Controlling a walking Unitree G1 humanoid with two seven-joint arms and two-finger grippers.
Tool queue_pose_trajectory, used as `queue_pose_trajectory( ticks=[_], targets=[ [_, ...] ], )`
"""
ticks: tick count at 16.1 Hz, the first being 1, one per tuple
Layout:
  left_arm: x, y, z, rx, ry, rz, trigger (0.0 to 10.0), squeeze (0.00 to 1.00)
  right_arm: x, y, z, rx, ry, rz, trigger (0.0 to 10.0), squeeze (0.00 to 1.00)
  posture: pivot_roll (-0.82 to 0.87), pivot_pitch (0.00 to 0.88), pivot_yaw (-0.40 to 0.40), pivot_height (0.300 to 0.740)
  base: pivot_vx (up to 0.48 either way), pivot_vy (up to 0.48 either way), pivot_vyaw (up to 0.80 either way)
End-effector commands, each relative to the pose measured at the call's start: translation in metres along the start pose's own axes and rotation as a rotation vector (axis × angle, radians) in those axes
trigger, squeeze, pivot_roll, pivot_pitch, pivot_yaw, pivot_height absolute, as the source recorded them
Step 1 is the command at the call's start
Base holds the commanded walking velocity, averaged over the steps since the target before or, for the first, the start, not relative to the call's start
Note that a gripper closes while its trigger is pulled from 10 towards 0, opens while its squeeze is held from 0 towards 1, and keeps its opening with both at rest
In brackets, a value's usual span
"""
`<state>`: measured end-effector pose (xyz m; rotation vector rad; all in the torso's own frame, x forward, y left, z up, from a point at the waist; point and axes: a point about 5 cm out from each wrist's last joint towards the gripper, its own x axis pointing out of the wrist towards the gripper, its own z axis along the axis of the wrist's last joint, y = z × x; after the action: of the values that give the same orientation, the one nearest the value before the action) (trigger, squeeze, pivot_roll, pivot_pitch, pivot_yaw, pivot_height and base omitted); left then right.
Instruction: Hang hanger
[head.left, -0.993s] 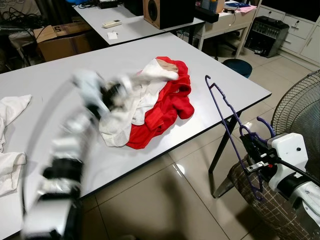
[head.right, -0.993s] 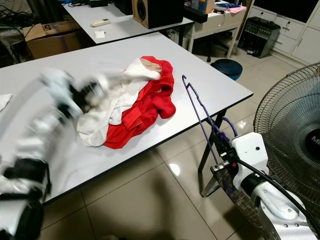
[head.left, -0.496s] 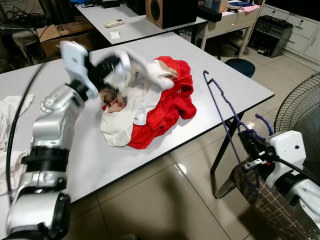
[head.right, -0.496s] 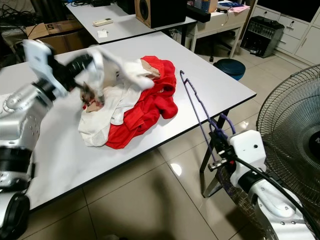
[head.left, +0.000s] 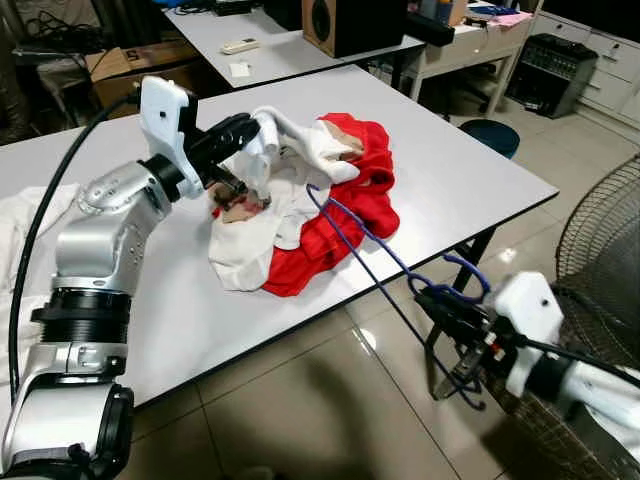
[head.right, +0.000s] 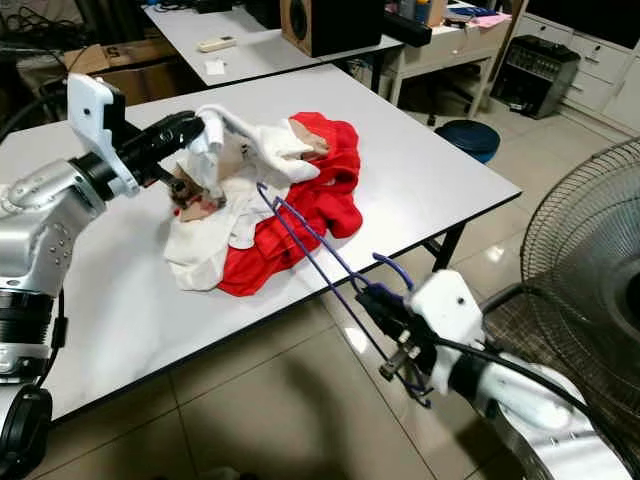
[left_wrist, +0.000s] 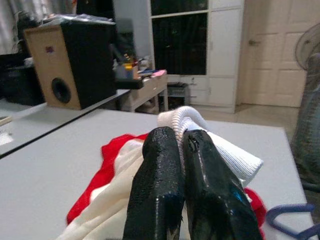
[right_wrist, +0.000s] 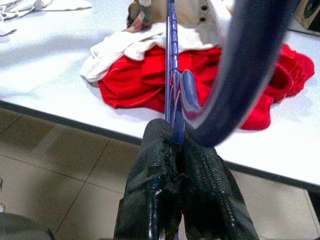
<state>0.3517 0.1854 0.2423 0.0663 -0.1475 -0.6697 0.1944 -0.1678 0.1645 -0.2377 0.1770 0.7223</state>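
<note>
A white garment (head.left: 290, 170) lies bunched on a red garment (head.left: 345, 225) in the middle of the white table (head.left: 450, 170). My left gripper (head.left: 243, 135) is shut on the white garment's ribbed collar (left_wrist: 192, 117) and holds it a little above the pile. Off the table's front edge, my right gripper (head.left: 435, 300) is shut on the hook end of a purple hanger (head.left: 370, 245). The hanger slants over the table edge, and its far tip (head.right: 262, 190) reaches the garments. In the right wrist view the hanger (right_wrist: 171, 60) runs straight toward the pile.
A standing fan (head.left: 600, 230) and a checked chair (head.left: 560, 440) crowd my right side. More white cloths (head.left: 15, 215) lie at the table's left end. A blue stool (head.left: 490, 135) stands beyond the table. Behind are a second table with a speaker (head.left: 350, 20) and a cardboard box (head.left: 120, 65).
My left arm lifted the white collar a little. My right arm tipped the hanger from upright to slanting across the table edge onto the clothes.
</note>
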Motion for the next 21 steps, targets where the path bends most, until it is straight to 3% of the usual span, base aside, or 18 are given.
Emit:
queue_pose_trajectory(
  ticks=[1, 3, 8, 9, 11, 13, 15, 18, 19, 21],
  targets=[
    [-0.001, -0.011, 0.014, 0.032, -0.025, -0.12, 0.0, 0.0, 0.002, -0.008, -0.003, -0.01, 0.045, -0.012, 10.0, 0.0, -0.1, 0.0, 0.039, 0.74, 0.0, 0.0, 0.0],
    [-0.011, -0.024, 0.015, 0.067, 0.022, -0.266, 0.0, 0.0, 0.007, -0.021, 0.0, -0.032, 0.061, -0.037, 10.0, 0.0, -0.1, 0.0, 0.033, 0.74, 0.0, 0.0, 0.0],
    [-0.031, -0.025, 0.018, 0.083, 0.075, -0.359, 0.0, 0.0, 0.002, -0.062, 0.003, -0.027, 0.069, -0.217, 10.0, 0.0, -0.09, 0.0, 0.017, 0.74, 0.0, 0.0, 0.0],
    [-0.034, -0.016, 0.017, 0.114, 0.096, -0.299, 0.0, 0.0, 0.0, -0.068, 0.009, -0.027, 0.033, -0.239, 10.0, 0.0, -0.09, 0.0, 0.012, 0.74, 0.0, 0.0, 0.0],
    [-0.031, 0.006, 0.027, 0.14, 0.044, -0.115, 0.0, 0.0, -0.008, -0.077, 0.028, 0.015, -0.09, -0.259, 10.0, 0.0, -0.09, 0.0, 0.013, 0.74, 0.0, 0.0, 0.0],
    [-0.031, 0.004, 0.031, 0.135, 0.022, -0.137, 0.0, 0.0, -0.01, -0.081, 0.03, 0.034, -0.108, -0.281, 10.0, 0.0, -0.09, 0.0, 0.016, 0.74, 0.0, 0.0, 0.0],
    [-0.03, -0.006, 0.026, 0.122, 0.034, -0.219, 0.0, 0.0, -0.007, -0.077, 0.024, 0.041, -0.084, -0.253, 10.0, 0.0, -0.09, 0.0, 0.021, 0.74, 0.0, 0.0, 0.0],
    [-0.027, -0.017, 0.009, 0.088, 0.078, -0.229, 0.0, 0.0, -0.005, -0.063, 0.018, 0.074, -0.078, -0.195, 10.0, 0.0, -0.09, 0.0, 0.025, 0.74, 0.0, 0.0, 0.0],
    [-0.023, -0.02, -0.003, 0.074, 0.112, -0.177, 0.0, 0.0, -0.007, -0.05, 0.024, 0.111, -0.124, -0.116, 10.0, 0.0, -0.09, 0.0, 0.023, 0.74, 0.0, 0.0, 0.0],
    [-0.018, -0.018, -0.006, 0.061, 0.089, -0.092, 0.0, 0.0, -0.012, -0.028, 0.027, 0.138, -0.145, 0.038, 10.0, 0.0, -0.08, 0.0, 0.023, 0.74, 0.0, 0.0, 0.0]
  ],
)
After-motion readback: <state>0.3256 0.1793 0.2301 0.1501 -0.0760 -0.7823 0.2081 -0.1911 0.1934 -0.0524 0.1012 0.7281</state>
